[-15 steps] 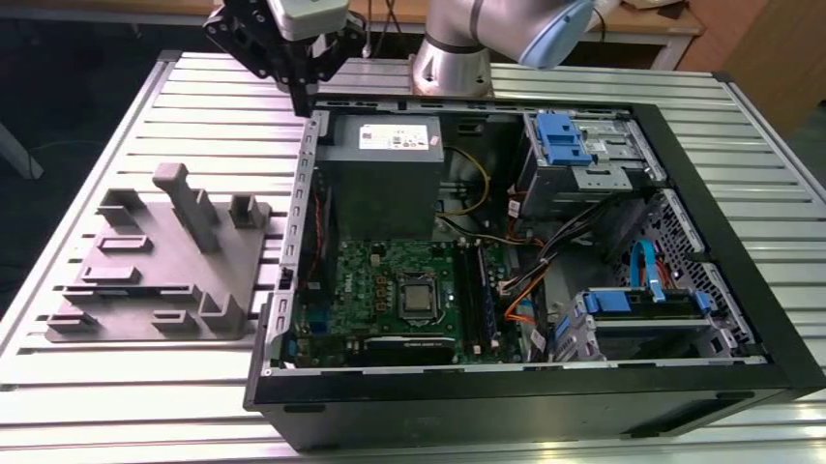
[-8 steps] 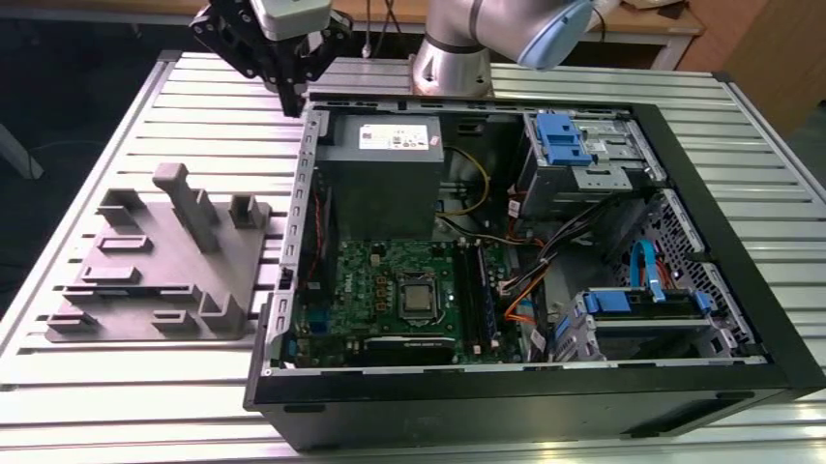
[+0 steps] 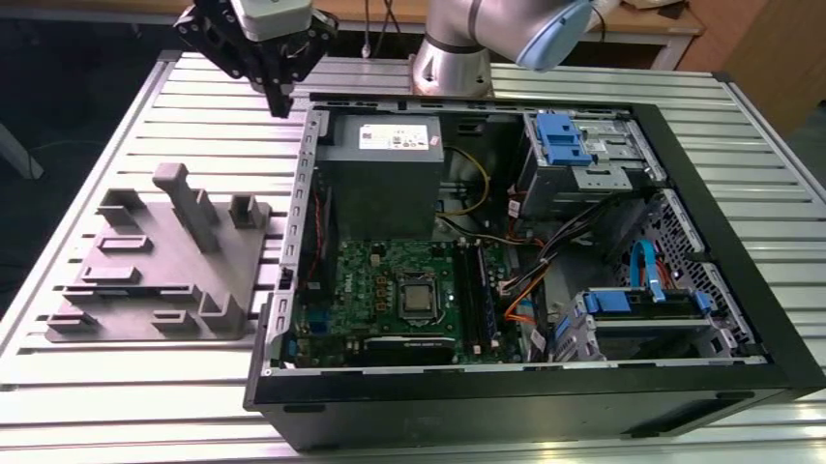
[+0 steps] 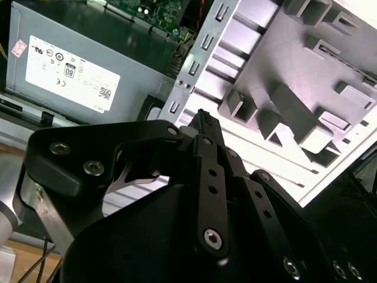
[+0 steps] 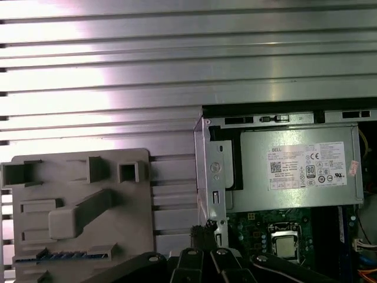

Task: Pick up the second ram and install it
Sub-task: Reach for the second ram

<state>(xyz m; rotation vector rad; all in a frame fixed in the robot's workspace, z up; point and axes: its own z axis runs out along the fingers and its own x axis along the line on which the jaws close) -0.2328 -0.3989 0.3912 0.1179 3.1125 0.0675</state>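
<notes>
Right now the pincer (image 3: 279, 101) hangs over the tabletop (image 3: 130, 116), just beside the back corner of the open computer case (image 3: 543, 391). In the second wrist view its fingertips (image 4: 203, 119) look pressed together with nothing visible between them. The ram (image 5: 62, 257) seems to be the thin strip with bluish marks lying in a slot of the grey holder (image 3: 155, 285), well apart from the pincer; I cannot pick it out in the exterior view.

Several things could go wrong, as I judge it. The stick sits edge-on and low in its slot, so a grip off its middle could tilt or jam it. The tall fin (image 3: 188, 198) stands between the pincer and that slot, and an arm coming in low could clip it. The case's sheet-metal rim (image 5: 215, 177) is close to the fingers and could catch them. Inside the case, loose cables (image 3: 516, 280) lie beside the memory slots (image 3: 475, 290), where a stick could snag or seat crooked.
</notes>
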